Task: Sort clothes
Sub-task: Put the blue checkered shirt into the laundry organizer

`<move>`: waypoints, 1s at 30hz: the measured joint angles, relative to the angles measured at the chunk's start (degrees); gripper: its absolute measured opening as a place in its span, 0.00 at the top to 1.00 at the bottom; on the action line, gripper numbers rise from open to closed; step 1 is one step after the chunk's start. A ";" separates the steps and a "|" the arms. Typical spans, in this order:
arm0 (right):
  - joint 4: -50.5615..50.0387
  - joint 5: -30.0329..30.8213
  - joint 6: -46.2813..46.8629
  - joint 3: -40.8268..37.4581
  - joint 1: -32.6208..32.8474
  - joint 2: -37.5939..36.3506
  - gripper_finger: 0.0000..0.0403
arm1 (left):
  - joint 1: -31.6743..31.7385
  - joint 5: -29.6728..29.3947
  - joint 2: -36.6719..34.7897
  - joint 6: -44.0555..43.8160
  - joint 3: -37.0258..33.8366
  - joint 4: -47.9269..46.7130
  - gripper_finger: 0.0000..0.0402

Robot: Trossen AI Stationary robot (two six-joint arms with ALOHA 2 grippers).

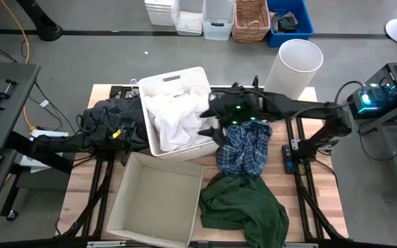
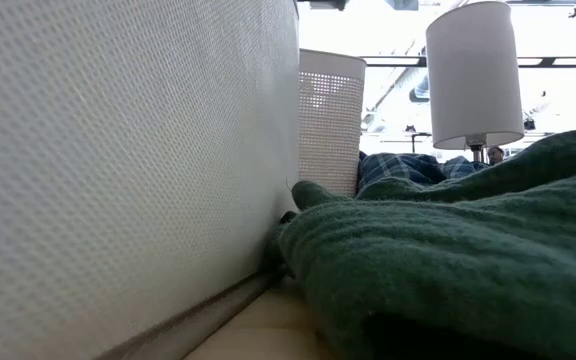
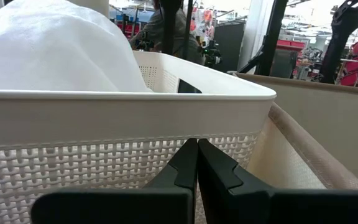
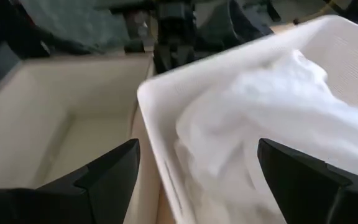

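Observation:
A white slotted basket (image 1: 158, 84) at the table's middle holds white clothes (image 1: 178, 114). A blue-and-white plaid shirt (image 1: 247, 148) lies to its right. A dark green garment (image 1: 243, 203) lies nearer on the table. Black clothes (image 1: 112, 110) lie left of the basket. My right gripper (image 4: 197, 168) is open above the white clothes (image 4: 272, 118), at the basket's right side (image 1: 209, 114). My left gripper (image 3: 197, 165) is shut, level, at the basket's near left corner (image 1: 133, 141), its tips by the slotted wall (image 3: 104, 168) under the rim. My left gripper's shut fingertips (image 3: 188, 155) stand right at the basket's slotted wall (image 3: 166, 155), just below its rim, coming level from the table's left. I cannot tell whether they touch it.
An open beige box (image 1: 157, 200) stands at the near edge beside the basket; its wall fills the low view's left (image 2: 118, 150). A tall white lampshade (image 1: 291, 69) stands at the far right. Bins (image 1: 250, 21) stand on the floor beyond the table.

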 joint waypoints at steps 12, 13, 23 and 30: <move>-27.36 13.03 12.05 -0.13 14.63 -5.72 0.20 | 0.00 0.00 0.00 0.00 0.00 0.00 1.00; -27.87 14.10 14.57 -0.51 16.24 -5.65 0.20 | 0.00 0.00 0.00 0.00 0.02 0.00 1.00; -29.84 21.10 51.01 -16.31 22.18 -5.63 0.20 | 0.00 0.00 0.00 0.00 0.01 0.00 1.00; -30.83 17.95 53.15 -23.88 10.36 -5.63 0.20 | 0.00 0.00 -0.01 0.00 0.00 0.00 1.00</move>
